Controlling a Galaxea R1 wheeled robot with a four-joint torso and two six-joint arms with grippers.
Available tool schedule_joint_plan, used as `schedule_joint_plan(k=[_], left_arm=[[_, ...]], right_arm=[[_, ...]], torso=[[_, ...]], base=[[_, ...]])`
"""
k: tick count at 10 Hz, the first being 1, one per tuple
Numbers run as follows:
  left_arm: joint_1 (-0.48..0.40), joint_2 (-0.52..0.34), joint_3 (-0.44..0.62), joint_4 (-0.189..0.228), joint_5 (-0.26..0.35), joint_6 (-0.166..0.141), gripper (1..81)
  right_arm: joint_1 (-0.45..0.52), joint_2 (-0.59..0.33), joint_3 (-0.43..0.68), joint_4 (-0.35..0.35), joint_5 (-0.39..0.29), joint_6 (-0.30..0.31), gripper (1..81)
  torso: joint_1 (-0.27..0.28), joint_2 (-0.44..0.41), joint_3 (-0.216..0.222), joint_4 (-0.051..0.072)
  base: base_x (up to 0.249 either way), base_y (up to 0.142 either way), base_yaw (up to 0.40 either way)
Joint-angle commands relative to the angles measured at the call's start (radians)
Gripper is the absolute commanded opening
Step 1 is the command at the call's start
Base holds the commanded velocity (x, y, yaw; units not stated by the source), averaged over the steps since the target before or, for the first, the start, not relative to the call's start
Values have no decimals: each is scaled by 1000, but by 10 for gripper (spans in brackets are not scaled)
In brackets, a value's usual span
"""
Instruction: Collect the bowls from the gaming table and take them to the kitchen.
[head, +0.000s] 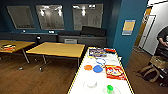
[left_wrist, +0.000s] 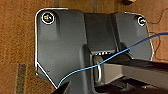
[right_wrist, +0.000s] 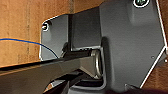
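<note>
Where the head view looks down along it, the gaming table (head: 82, 75) runs away with its glossy white top and pale edge. On it lie three bowls: the orange bowl (head: 88, 67) touching the blue bowl (head: 97, 68) near the middle, and the white bowl (head: 90, 84) nearer the camera. A red snack bag (head: 115, 72) lies just beside the blue one, a green cup (head: 109, 88) near the white one. Two wood-topped tables (head: 58, 49) stand apart to the left. Whether either end effector is released or clenched, I cannot tell.
</note>
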Motion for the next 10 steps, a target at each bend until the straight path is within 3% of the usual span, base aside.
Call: schedule_joint_plan(k=[1, 6, 8, 10], left_arm=[[-39, 5, 0, -3, 59, 8, 811], [-39, 14, 3, -1, 53, 8, 811], [-39, 17, 2, -1, 51, 8, 811], [-41, 19, 3, -1, 53, 14, 811]], right_arm=[[53, -258, 365, 13, -20, 5, 811], [116, -507, 654, 29, -3, 31, 811], [151, -672, 824, 34, 60, 81, 811], [200, -833, 1011, 31, 65, 107, 811]], torso=[[1, 0, 0, 0], [1, 0, 0, 0], [1, 0, 0, 0], [1, 0, 0, 0]], base=[[0, 0, 0], [0, 0, 0], [0, 0, 0], [0, 0, 0]])
